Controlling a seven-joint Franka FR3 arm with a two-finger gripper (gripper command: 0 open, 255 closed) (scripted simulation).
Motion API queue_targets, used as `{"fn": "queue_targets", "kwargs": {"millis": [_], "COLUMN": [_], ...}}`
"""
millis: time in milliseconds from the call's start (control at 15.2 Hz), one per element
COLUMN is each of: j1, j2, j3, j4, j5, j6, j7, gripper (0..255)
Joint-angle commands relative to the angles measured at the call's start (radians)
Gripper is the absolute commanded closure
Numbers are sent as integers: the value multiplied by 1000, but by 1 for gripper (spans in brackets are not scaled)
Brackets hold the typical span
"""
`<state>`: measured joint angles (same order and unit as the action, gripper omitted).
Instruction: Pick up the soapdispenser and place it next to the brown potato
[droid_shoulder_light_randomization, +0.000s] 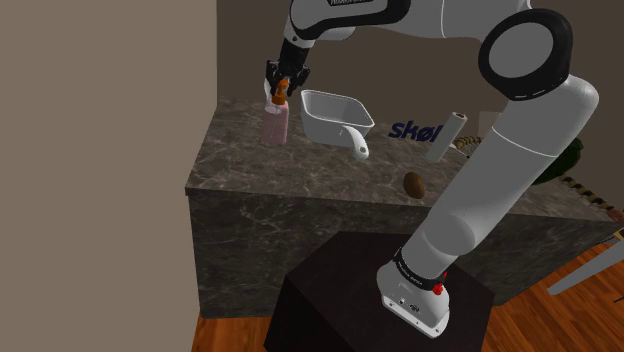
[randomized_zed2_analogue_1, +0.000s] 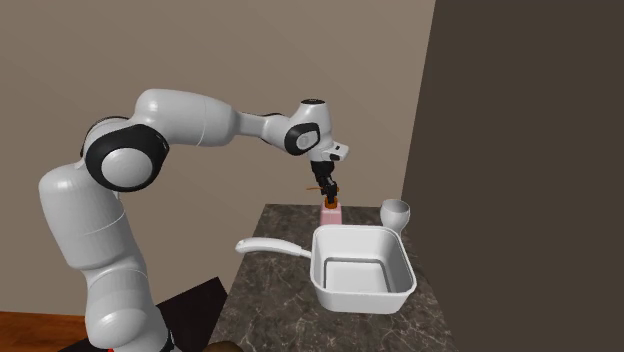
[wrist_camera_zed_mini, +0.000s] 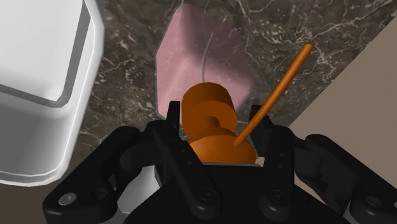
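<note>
The soap dispenser (droid_shoulder_light_randomization: 276, 124) (randomized_zed2_analogue_1: 331, 211) (wrist_camera_zed_mini: 203, 60) is a pink bottle with an orange pump top, upright at the far corner of the dark marble counter (droid_shoulder_light_randomization: 300, 170). My gripper (droid_shoulder_light_randomization: 283, 84) (randomized_zed2_analogue_1: 327, 186) (wrist_camera_zed_mini: 219, 130) comes down on it from above, and its black fingers (wrist_camera_zed_mini: 170, 124) clasp the orange pump head on both sides. The bottle's base still touches the counter. The brown potato (droid_shoulder_light_randomization: 413, 184) lies near the counter's front edge, well towards the shoulder view's right of the bottle.
A white square pan (droid_shoulder_light_randomization: 335, 115) (randomized_zed2_analogue_1: 362, 265) (wrist_camera_zed_mini: 44, 89) with a long handle sits right beside the dispenser. A white cup (randomized_zed2_analogue_1: 395, 213) stands behind; a white cylinder (droid_shoulder_light_randomization: 447, 135) and a blue-lettered item (droid_shoulder_light_randomization: 412, 131) stand to the shoulder view's right of the pan. A brown wall (droid_shoulder_light_randomization: 100, 120) rises close to the bottle.
</note>
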<state>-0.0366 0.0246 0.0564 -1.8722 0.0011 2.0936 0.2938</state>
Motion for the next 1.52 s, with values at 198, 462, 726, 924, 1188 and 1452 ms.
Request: {"fn": "queue_targets", "kwargs": {"millis": [198,462,726,924,1188,1452], "j1": [0,0,0,0,0,0], "j2": [0,-2,-6,-8,-7,-2], "j3": [0,0,0,0,0,0], "j4": [-1,11,59,98,153,213], "j5": [0,0,0,0,0,0], "j6": [1,-13,-66,-106,-160,-215], "j7": [0,0,0,0,0,0], "gripper": [255,255,255,255,255,255]}}
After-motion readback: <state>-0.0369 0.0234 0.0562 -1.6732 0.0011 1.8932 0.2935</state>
